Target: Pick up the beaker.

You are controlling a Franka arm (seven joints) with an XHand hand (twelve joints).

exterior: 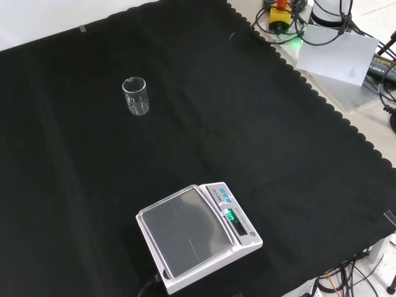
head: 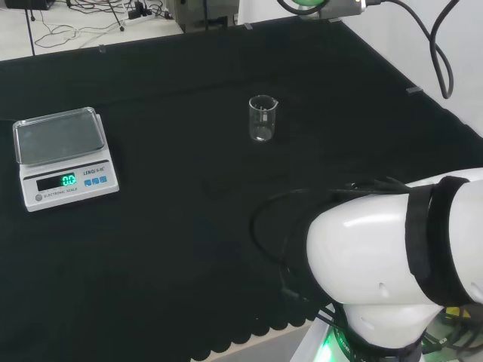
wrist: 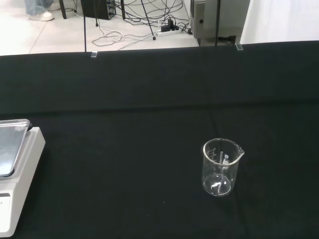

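Wrist view showed the small clear glass beaker upright on the black-clothed tabletop, well apart from the white scale (light, slippery, breakable); its mid-wall looked the safest hold. The fingers' state I cannot tell.

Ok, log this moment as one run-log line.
phase: pre-grasp | beaker: upright, looks empty, alone on black cloth | scale: apart from beaker, pan bare | contact: none seen

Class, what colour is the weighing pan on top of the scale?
Silver-grey metal, on the white scale; the pan shows best in the front view.
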